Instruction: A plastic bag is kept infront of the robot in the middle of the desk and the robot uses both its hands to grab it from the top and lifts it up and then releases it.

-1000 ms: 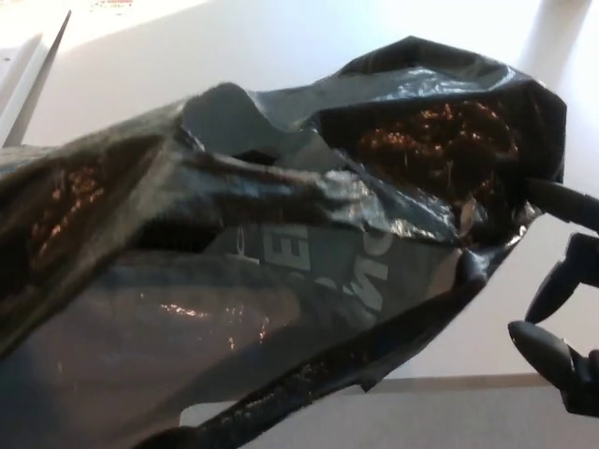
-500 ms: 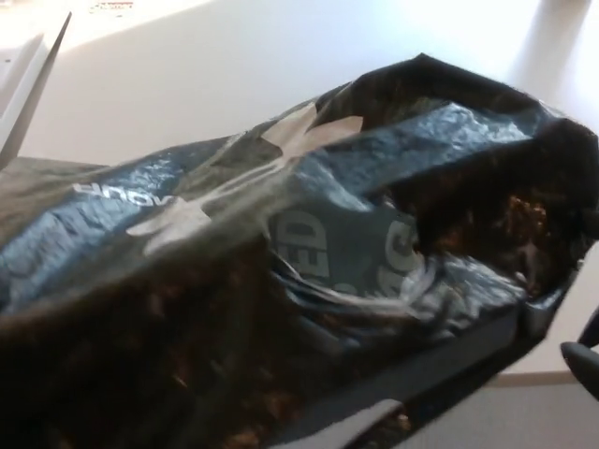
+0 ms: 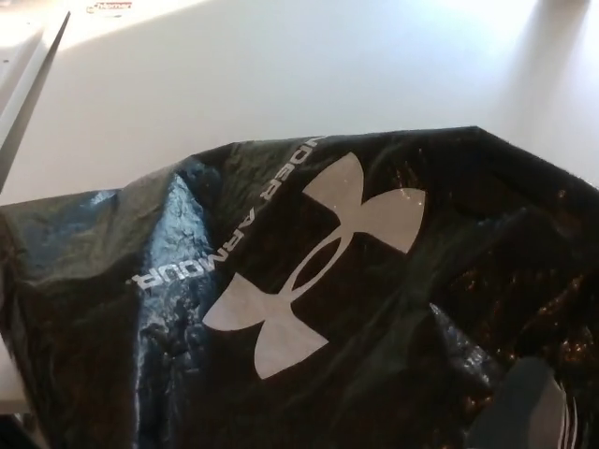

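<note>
A black plastic bag with a white logo and lettering fills the lower two thirds of the head view. Its printed side faces up, spread wide and crumpled, over the near part of the white desk. Neither of my hands shows in this view; the bag covers the whole near area where they could be.
The white desk stretches away behind the bag. A thin dark edge or strip runs along the far left. A small printed item lies at the top left edge.
The bag has dropped and flattened, turning its logo side up. My right hand, seen at the right edge a second ago, has gone out of sight.
</note>
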{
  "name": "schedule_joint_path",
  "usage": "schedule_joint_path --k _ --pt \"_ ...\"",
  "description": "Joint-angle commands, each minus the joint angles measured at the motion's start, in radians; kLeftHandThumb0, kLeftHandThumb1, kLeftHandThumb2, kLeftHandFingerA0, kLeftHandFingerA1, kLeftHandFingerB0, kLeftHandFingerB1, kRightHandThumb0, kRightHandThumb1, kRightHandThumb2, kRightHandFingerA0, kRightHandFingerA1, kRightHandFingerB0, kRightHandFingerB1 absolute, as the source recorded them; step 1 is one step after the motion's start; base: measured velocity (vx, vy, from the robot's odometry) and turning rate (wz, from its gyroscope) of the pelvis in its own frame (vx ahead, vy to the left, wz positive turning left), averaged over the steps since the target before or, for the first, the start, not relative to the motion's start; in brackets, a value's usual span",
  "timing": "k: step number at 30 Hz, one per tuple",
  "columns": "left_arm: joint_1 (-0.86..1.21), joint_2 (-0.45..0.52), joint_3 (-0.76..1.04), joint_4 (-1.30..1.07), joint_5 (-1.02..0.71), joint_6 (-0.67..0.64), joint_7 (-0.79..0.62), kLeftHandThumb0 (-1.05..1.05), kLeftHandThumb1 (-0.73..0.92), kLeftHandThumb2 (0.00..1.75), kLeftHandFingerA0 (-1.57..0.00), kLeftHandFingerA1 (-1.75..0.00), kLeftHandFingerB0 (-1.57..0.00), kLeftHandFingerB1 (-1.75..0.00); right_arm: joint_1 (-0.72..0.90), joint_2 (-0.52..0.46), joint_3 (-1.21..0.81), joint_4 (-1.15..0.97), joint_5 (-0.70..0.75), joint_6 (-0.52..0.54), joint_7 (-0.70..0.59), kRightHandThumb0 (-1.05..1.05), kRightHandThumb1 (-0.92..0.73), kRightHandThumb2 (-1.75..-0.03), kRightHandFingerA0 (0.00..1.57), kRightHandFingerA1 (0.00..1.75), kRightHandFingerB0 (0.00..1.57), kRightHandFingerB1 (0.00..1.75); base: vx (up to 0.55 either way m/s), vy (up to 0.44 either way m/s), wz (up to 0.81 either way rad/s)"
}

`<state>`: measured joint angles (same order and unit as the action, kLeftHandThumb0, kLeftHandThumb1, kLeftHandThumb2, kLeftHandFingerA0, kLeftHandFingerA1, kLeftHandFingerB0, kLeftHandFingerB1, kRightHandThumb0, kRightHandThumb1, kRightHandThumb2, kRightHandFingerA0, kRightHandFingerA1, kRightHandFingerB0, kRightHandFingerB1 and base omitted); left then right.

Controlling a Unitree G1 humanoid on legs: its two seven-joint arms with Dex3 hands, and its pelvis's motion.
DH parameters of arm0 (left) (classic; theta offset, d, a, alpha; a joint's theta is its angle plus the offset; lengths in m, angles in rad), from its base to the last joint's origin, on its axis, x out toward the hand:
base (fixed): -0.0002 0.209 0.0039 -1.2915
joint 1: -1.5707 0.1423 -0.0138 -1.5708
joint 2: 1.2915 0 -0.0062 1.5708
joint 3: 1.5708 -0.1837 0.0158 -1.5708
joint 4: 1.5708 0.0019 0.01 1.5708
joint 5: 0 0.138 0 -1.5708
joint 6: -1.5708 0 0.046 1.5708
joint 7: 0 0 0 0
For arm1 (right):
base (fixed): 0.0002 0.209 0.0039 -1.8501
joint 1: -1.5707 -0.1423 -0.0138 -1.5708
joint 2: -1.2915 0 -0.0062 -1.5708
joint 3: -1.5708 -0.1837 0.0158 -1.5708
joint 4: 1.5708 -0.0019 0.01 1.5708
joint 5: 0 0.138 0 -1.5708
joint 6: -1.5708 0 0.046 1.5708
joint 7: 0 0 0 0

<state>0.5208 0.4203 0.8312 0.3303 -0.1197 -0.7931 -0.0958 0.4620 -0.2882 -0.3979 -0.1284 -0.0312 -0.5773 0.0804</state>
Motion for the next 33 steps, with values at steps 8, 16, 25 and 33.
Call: schedule_joint_path --k 8,16,25,33 --pt "0.091 -0.155 -0.125 -0.276 0.01 0.026 -0.003 -0.61 0.6 0.84 -1.24 -1.33 -0.07 -0.42 -0.046 0.037 -0.025 0.047 0.106 -0.09 -0.011 -0.42 -0.64 -0.61 0.7 1.59 0.44 0.44 0.0 0.0 0.0" --pt "0.118 -0.188 -0.165 -0.318 -0.014 0.058 -0.009 -0.61 0.61 0.84 -1.25 -1.32 -0.07 -0.42 -0.036 0.067 -0.009 0.077 0.183 -0.03 0.028 -0.42 -0.64 -0.62 0.76 1.59 0.48 0.43 0.0 0.0 0.0" --pt "0.121 -0.193 -0.224 -0.322 -0.001 0.106 -0.016 -0.64 0.61 0.86 -1.25 -1.32 -0.09 -0.44 0.005 0.094 0.12 0.098 0.032 -0.039 0.031 -0.45 -0.67 -0.62 0.75 1.43 0.44 0.42 0.0 0.0 0.0" --pt "0.062 -0.159 -0.277 -0.136 0.101 0.205 0.017 -0.6 0.78 0.64 -1.17 -1.35 -0.24 -0.38 -0.006 0.025 0.196 0.131 -0.031 0.207 0.064 -0.49 -0.75 -0.62 0.82 0.88 0.4 0.39 0.0 0.0 0.0"
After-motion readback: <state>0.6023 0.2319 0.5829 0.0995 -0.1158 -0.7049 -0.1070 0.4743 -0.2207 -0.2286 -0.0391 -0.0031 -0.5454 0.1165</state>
